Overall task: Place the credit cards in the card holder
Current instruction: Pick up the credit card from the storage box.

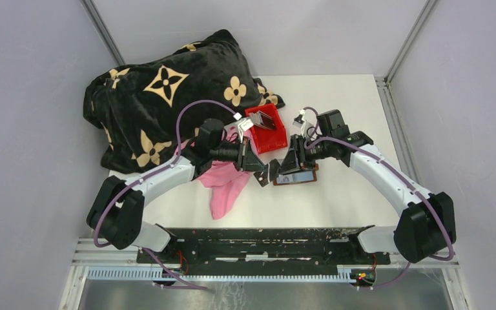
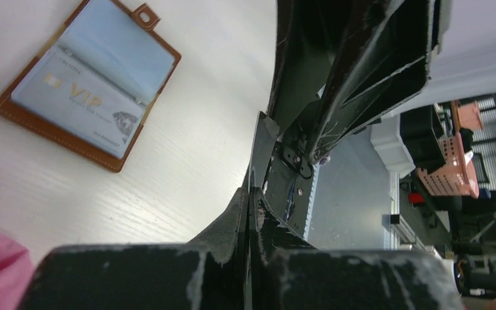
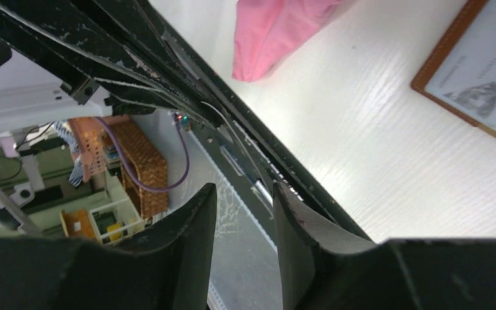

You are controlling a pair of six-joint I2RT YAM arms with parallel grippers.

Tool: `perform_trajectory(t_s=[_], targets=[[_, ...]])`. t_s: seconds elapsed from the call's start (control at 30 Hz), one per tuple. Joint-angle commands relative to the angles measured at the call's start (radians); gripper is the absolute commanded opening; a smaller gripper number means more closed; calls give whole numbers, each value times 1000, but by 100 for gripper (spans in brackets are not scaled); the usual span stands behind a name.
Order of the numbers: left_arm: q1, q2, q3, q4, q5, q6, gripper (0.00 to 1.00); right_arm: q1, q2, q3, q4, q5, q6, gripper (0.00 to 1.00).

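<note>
The brown card holder (image 1: 300,178) lies open on the table; in the left wrist view (image 2: 87,84) a silver VIP card (image 2: 81,103) sits in its clear pocket. My left gripper (image 1: 266,173) is shut on a thin grey card (image 2: 260,145), seen edge-on and held upright just left of the holder. My right gripper (image 1: 286,166) hovers over the holder's left edge, facing the left gripper, with its jaws open and empty (image 3: 244,197). Another dark card (image 1: 267,120) lies in the red bin (image 1: 278,141). The holder's corner shows in the right wrist view (image 3: 484,84).
A pink cloth (image 1: 223,187) lies left of the holder, under the left arm. A black blanket with a gold flower pattern (image 1: 161,97) is heaped at the back left. The red bin stands just behind both grippers.
</note>
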Motion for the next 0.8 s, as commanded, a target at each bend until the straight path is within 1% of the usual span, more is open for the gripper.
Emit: perform_trajectory(t_s=[0.0,0.1,0.13,0.3,0.43,0.53,0.67,0.77], targets=[[-25,-40,-47,89,-220,-115,3,-14,-58,55,-17,118,-22,45],[-79,-33,-53,98,-376,-156,3,-18,-103,55,-51,292,-44,46],[-102,-22,-50,98,-459,-174,3,-17,-115,57,-63,357,-50,47],[-194,45,-54,163,-678,-297,3,-18,-131,68,-120,652,-76,47],[-250,112,-46,238,-786,-378,3,-18,-108,40,-105,813,-47,48],[-271,155,-46,286,-860,-424,3,-18,-81,17,-84,909,-26,48],[-274,212,-80,416,-937,-514,3,-18,-50,-13,-35,996,-1,47],[-276,264,-97,516,-965,-576,3,-19,-18,-30,-4,1036,5,47]])
